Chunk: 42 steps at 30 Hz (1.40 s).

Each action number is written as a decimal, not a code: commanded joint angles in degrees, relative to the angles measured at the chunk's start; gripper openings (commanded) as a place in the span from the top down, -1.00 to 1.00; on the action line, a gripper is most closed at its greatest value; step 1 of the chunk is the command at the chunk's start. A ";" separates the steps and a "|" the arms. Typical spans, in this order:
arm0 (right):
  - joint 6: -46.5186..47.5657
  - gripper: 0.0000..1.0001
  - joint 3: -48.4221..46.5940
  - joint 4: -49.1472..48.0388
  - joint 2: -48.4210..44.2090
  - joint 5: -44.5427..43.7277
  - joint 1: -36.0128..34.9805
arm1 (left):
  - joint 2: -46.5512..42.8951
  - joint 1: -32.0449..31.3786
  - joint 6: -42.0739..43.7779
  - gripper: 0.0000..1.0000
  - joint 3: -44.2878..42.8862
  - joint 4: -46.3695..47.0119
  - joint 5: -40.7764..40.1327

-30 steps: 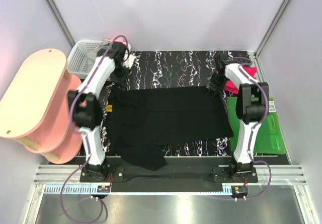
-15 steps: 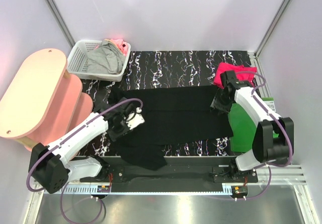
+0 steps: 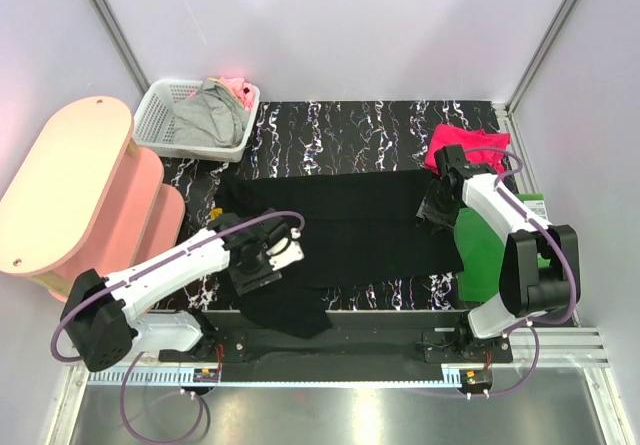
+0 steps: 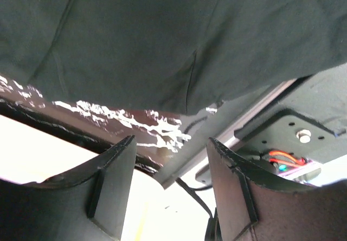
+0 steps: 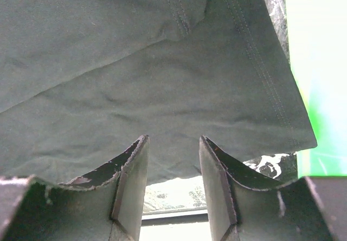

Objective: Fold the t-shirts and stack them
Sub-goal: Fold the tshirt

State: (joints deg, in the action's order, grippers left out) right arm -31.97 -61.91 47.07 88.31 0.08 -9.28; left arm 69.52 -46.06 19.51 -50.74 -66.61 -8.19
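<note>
— While my left fingers (image 4: 111, 189) and right fingers (image 5: 132, 178) hang open and empty, the black t-shirt (image 3: 345, 227) lies spread on the worktop (image 3: 340, 125).
— What's the risk?
— Its near-left corner sticks out over the edge. If I pinch that alone, the fold could drag crooked.

Surfaces and finishes: 2 t-shirts and surrounding fittings
Black t-shirt (image 3: 340, 227): soft matt cloth, double-stitched hems. Crimson-pink t-shirt (image 3: 465, 145): matt cloth, crumpled. Table top (image 3: 350, 125): glossy black with white marble veining. Basket (image 3: 150, 115): white plastic lattice. Board (image 3: 480, 260): smooth green. Stand (image 3: 70, 180): pale pink, wood-like, matt. Front rail (image 3: 570, 345): bare metal.
</note>
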 commanded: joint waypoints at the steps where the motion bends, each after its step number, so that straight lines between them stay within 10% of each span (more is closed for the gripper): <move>1: 0.24 0.00 -0.67 -1.63 1.60 -0.69 -0.30 | 1.58 -3.32 0.88 -0.20 3.62 3.94 -2.27; 24: -0.20 -0.11 -1.46 -0.66 2.22 -1.83 -0.21 | 16.34 -21.00 2.99 -0.41 5.39 14.04 2.82; 32: -0.03 -0.11 -1.64 -0.40 2.21 -2.10 -0.13 | 22.07 -17.77 1.59 1.00 5.22 19.76 2.29; 42: 0.59 -0.12 -3.13 -0.31 3.70 -2.45 -0.21 | 12.31 8.08 9.58 1.00 -6.90 13.62 7.65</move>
State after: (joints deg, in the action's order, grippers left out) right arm -31.92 -62.26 46.41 91.07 -0.62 -9.28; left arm 87.26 -45.98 24.05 -50.24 -52.99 -2.79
